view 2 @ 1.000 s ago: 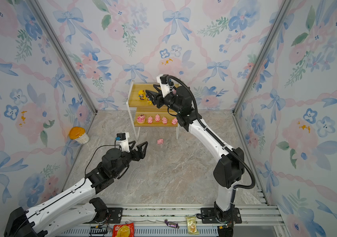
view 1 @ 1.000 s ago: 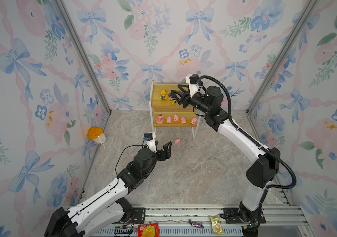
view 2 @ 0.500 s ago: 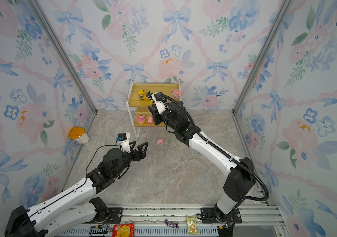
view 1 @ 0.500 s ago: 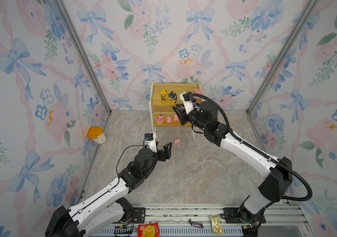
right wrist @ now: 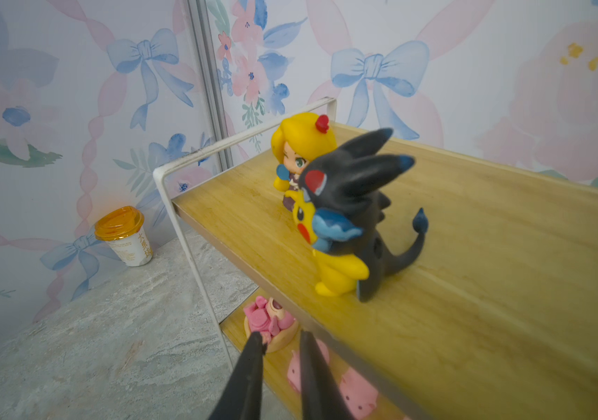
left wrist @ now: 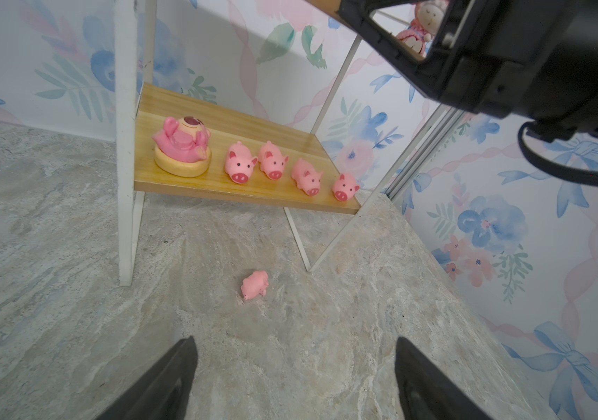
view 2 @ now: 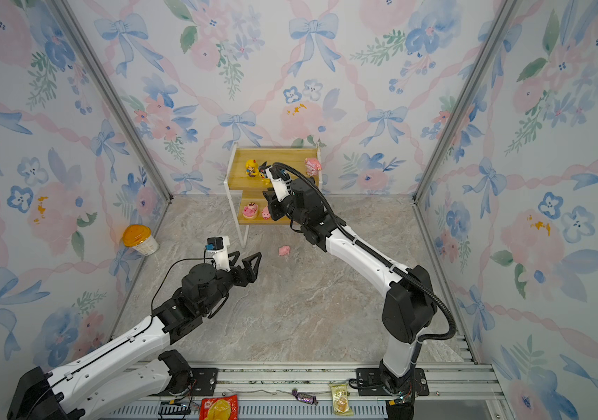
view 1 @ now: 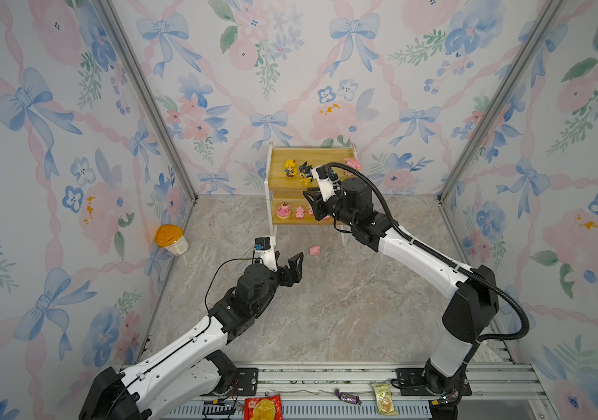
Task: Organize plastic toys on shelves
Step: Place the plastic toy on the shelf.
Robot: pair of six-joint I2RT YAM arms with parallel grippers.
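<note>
Grey marbled table (view 1: 326,309), boxed in by wallpaper (view 1: 290,72) of blue bows and pink flowers. Against the back wall, the shelves (view 1: 283,183). Upper board: yellow-haired doll (right wrist: 303,145), black-and-yellow creature (right wrist: 348,218), pink pink-hatted figure (view 2: 313,166). Lower board: pig on round base (left wrist: 182,149), four small pigs (left wrist: 272,163). One loose pig (view 1: 314,250) on the table in front. Left gripper (left wrist: 294,343) spread wide, short of that pig. Right gripper (right wrist: 281,338) mostly closed, empty, near the lower board. Orange-lidded cup (view 1: 171,240) by the left wall.
</note>
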